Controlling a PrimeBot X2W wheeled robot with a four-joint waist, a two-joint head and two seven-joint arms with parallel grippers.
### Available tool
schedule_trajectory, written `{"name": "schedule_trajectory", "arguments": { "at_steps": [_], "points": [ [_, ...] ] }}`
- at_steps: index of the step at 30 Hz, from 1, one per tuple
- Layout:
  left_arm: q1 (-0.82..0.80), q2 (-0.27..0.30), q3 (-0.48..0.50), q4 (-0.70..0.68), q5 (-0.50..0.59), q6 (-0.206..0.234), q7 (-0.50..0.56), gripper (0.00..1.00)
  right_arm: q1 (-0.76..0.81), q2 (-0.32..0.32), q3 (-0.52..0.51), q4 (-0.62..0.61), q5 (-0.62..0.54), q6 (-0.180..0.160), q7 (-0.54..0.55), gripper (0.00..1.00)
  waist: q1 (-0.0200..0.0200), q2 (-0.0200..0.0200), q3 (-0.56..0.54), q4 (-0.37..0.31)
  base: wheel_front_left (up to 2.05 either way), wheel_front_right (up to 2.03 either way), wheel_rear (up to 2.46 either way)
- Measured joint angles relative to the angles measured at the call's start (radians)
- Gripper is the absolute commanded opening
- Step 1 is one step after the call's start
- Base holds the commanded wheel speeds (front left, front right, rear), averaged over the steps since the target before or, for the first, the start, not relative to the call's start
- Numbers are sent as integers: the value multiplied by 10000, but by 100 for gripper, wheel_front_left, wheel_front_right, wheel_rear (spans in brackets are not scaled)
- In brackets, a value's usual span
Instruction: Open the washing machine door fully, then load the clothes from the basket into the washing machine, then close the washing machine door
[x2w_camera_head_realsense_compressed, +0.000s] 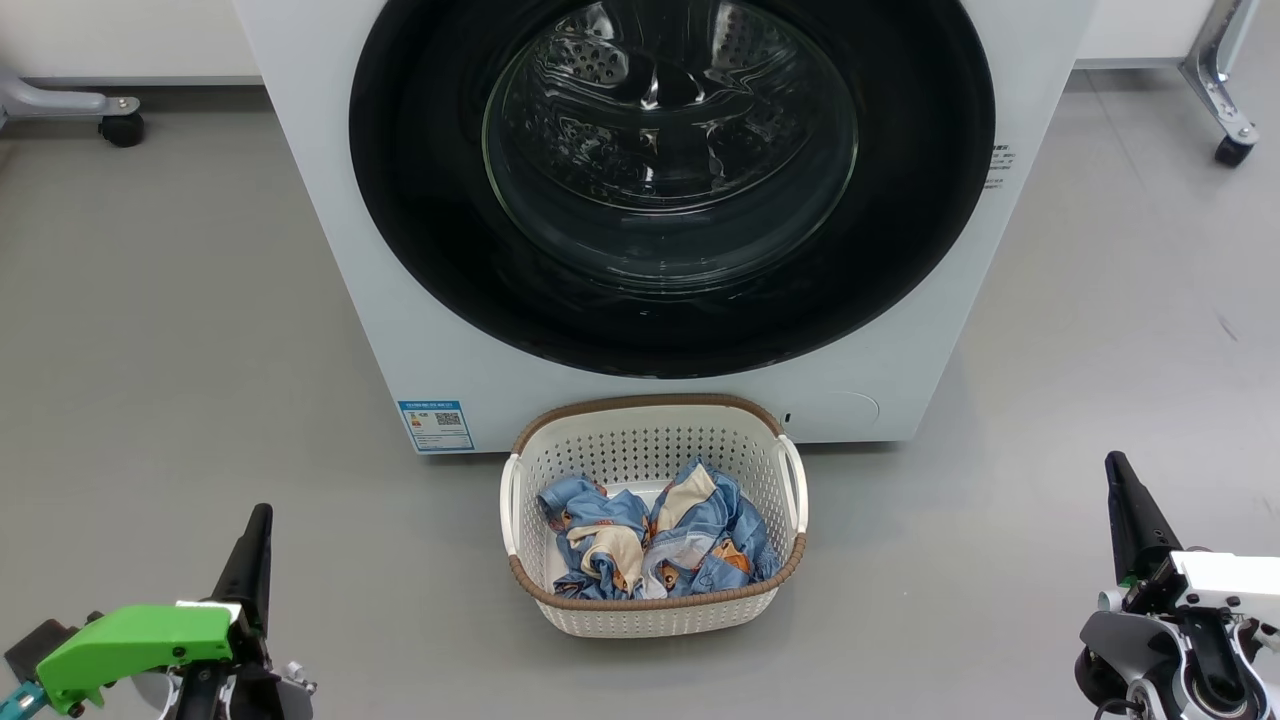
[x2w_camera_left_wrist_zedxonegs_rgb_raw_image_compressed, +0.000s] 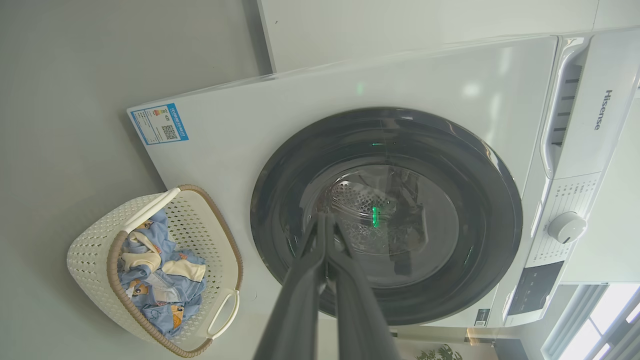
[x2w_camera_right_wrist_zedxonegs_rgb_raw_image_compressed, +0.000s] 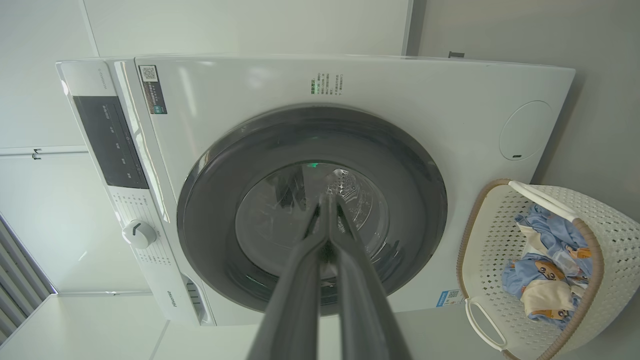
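Observation:
The white washing machine (x2w_camera_head_realsense_compressed: 330, 250) stands ahead with its black-rimmed round door (x2w_camera_head_realsense_compressed: 420, 250) closed flat against the front; the steel drum shows through the glass. On the floor before it sits the cream basket (x2w_camera_head_realsense_compressed: 655, 615) holding crumpled light-blue clothes (x2w_camera_head_realsense_compressed: 700, 545). My left gripper (x2w_camera_head_realsense_compressed: 258, 520) is at the lower left, shut and empty, well left of the basket. At the lower right my right gripper (x2w_camera_head_realsense_compressed: 1118, 470) is shut and empty too, right of the basket. Both wrist views look along touching fingers, left gripper (x2w_camera_left_wrist_zedxonegs_rgb_raw_image_compressed: 324, 217) and right gripper (x2w_camera_right_wrist_zedxonegs_rgb_raw_image_compressed: 327, 197), toward the door (x2w_camera_left_wrist_zedxonegs_rgb_raw_image_compressed: 280, 200) (x2w_camera_right_wrist_zedxonegs_rgb_raw_image_compressed: 210, 200).
Grey floor (x2w_camera_head_realsense_compressed: 180, 350) spreads on both sides of the machine. A caster leg of a frame (x2w_camera_head_realsense_compressed: 122, 128) stands at the far left and another (x2w_camera_head_realsense_compressed: 1232, 148) at the far right. The control panel with a round knob (x2w_camera_left_wrist_zedxonegs_rgb_raw_image_compressed: 566, 227) runs along the machine's top.

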Motion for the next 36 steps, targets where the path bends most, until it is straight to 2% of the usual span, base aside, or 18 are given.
{"name": "schedule_trajectory", "arguments": {
  "at_steps": [23, 24, 31, 36],
  "points": [
    [-1, -8, 25, 4, 29, 0, 0, 0, 0, 15, -23, 0, -2, 0, 4, 0, 0, 0, 0, 0, 0, 0, 0],
    [16, -12, 15, 23, 27, 2, -2, 100, 14, 25, -23, 29, 0, -6, 0, 100, 0, 0, 0, 0, 0, 0, 0],
    [666, -391, -107, 662, 27, 12, -2, 100, 689, 443, 31, 663, 0, -12, -2, 100, 0, 0, -1, -1, 0, 0, 0],
    [688, -389, -119, 648, 65, 12, -105, 100, 728, 454, 69, 602, -17, -10, -130, 100, 0, 0, 8, 1, 0, 0, 0]
  ]
}}
